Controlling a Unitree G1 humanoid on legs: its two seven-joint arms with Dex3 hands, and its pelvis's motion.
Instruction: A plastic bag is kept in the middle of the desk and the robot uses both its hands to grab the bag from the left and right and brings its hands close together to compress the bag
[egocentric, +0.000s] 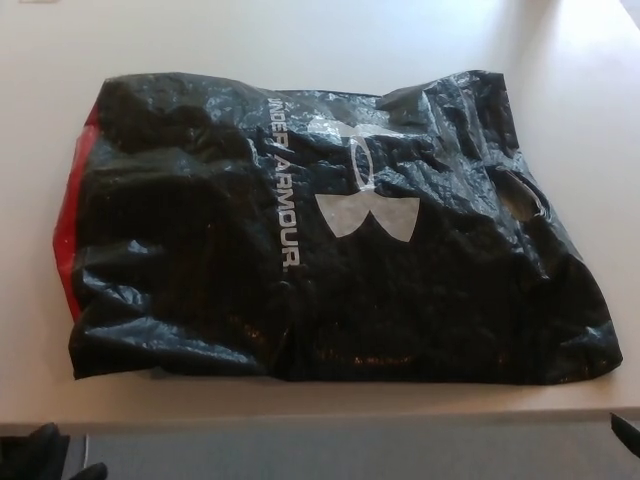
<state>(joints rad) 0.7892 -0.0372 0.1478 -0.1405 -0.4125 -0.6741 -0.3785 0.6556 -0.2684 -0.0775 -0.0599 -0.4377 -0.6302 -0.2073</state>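
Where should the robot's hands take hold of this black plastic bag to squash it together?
Grip the black plastic bag at its two short ends: the red-trimmed left edge from the left, the handle-cutout end from the right. It lies flat and wide across the desk, so inward pushes from those ends would probably bunch it best.

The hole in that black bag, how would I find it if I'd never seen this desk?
Start at the pale desk and the crumpled black plastic bag covering most of it. Go past the white logo toward the bag's right edge. The handle hole is an oval slit showing pale desk through it, the only gap in the black plastic.
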